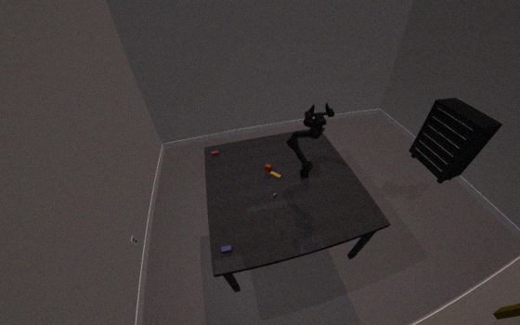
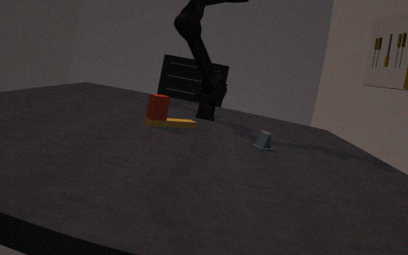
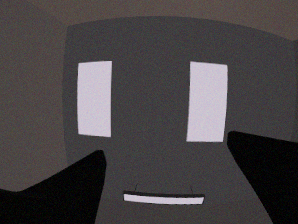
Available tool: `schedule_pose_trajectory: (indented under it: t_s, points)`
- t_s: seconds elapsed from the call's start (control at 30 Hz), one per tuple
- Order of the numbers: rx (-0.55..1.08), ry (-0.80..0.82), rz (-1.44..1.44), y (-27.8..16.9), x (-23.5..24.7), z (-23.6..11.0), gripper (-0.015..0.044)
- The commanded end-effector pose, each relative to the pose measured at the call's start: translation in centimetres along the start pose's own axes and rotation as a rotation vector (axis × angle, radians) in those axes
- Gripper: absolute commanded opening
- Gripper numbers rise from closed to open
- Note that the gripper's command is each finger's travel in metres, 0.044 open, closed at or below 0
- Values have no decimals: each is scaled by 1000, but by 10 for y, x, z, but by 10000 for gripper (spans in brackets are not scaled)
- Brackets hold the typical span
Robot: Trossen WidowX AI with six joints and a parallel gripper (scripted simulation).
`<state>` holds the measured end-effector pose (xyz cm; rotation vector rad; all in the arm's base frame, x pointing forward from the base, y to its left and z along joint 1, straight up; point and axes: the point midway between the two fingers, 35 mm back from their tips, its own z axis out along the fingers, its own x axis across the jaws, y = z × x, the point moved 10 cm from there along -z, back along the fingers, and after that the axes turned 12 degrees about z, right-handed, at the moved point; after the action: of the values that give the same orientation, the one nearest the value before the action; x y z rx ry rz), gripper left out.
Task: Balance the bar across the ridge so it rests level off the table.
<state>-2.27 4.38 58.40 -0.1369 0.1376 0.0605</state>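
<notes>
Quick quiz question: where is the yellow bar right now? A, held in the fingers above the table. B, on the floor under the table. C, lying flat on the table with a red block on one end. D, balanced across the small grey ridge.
C: the yellow bar lies flat on the table with the red block on its left end, apart from the grey ridge; the gripper is raised, open and empty.

One bar [image 2: 171, 123]; one ridge [image 2: 263, 140]; three blocks [image 2: 158, 106]
</notes>
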Motion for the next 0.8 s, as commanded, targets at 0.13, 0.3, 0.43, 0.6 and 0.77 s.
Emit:
schedule_pose_trajectory:
  t_s: [0.13,0.3,0.43,0.6,0.77]
  points:
    - [-14,-14,-78,6,-2,0,315]
    - [-46,-47,-262,19,-5,0,315]
    - [-89,-81,-433,32,-7,0,315]
    - [-144,-128,-650,48,-7,0,315]
    - [-195,-161,-839,62,-3,0,315]
